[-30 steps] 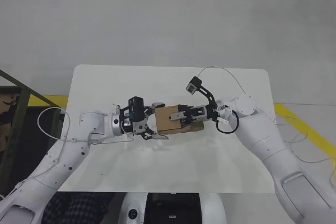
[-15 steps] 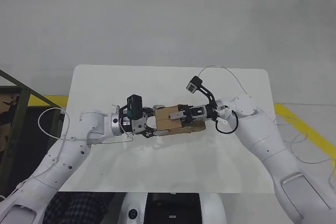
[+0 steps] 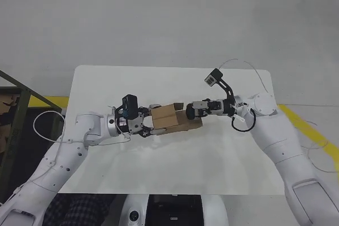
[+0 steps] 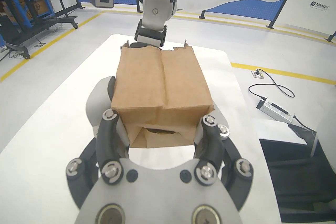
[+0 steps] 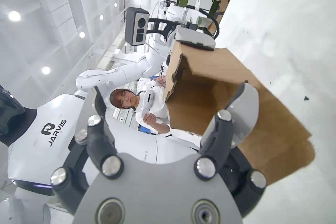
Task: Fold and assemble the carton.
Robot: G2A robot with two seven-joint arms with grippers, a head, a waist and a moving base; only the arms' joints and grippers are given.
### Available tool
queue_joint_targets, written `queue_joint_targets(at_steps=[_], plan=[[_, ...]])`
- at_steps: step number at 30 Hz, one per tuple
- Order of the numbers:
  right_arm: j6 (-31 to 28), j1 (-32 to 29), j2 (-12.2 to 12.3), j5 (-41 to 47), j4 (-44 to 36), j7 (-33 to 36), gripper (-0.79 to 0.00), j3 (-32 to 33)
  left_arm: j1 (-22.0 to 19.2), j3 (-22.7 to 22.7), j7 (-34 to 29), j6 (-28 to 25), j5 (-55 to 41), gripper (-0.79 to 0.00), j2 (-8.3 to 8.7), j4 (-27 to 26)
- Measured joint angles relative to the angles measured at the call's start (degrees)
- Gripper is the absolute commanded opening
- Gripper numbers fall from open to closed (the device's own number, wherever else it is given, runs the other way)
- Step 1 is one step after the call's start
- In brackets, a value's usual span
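Note:
A brown carton (image 3: 170,117) is held well above the middle of the white table (image 3: 101,164), with loose flaps at both ends. My left gripper (image 3: 146,122) is shut on its left end. In the left wrist view the fingers (image 4: 114,124) clamp the carton (image 4: 161,83) from both sides, a flap folded inward under it. My right gripper (image 3: 191,109) stands open at the carton's right end. In the right wrist view one fingertip (image 5: 244,97) lies against the carton's (image 5: 210,78) open end, while the other is free in the air.
A green rack with flat cardboard (image 3: 4,116) stands off the table's left edge. Yellow tape (image 3: 296,113) marks the floor to the right. A power adapter and cable (image 4: 275,110) lie on the floor beside the table.
My right gripper has drawn back to the right, off the carton's top, and now sits at its right end. The left gripper has shifted a little left, turning the carton with it.

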Motion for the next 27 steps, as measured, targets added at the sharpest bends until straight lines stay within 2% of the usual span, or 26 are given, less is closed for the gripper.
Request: queue_joint_targets(at_steps=[1,2,3,4,9,14,27], plan=[[0.2,-0.7,0.4,-0.7,-1.0,0.2,0.000,0.9,0.2,-0.3,0.3,0.1,0.2,-0.579,0.03,0.0],[0.4,-1.5,0.8,-1.3,-2.1,0.3,-0.268,1.8,0.4,-0.7,0.6,0.2,0.4,-0.570,0.06,0.0],[1.0,-2.7,1.4,-2.0,-3.8,0.4,-0.588,3.0,0.6,-1.1,1.1,0.3,0.7,-0.560,0.09,0.0],[1.5,-3.6,1.7,-2.6,-5.3,0.5,-0.785,3.8,0.8,-1.4,1.4,0.4,1.0,-0.554,0.11,0.0],[6.6,-8.5,3.3,-6.1,-14.7,1.8,-0.785,6.2,1.6,-2.6,3.2,1.1,2.5,-0.529,0.13,-0.6],[9.1,-11.7,4.0,-7.9,-20.3,0.6,-0.785,6.9,2.1,-3.2,4.5,1.4,3.5,-0.529,0.03,-0.8],[8.3,-9.0,3.2,-9.8,-17.0,-3.9,-0.785,2.9,3.0,-3.9,6.7,0.4,3.8,-0.548,-0.34,-1.7]])
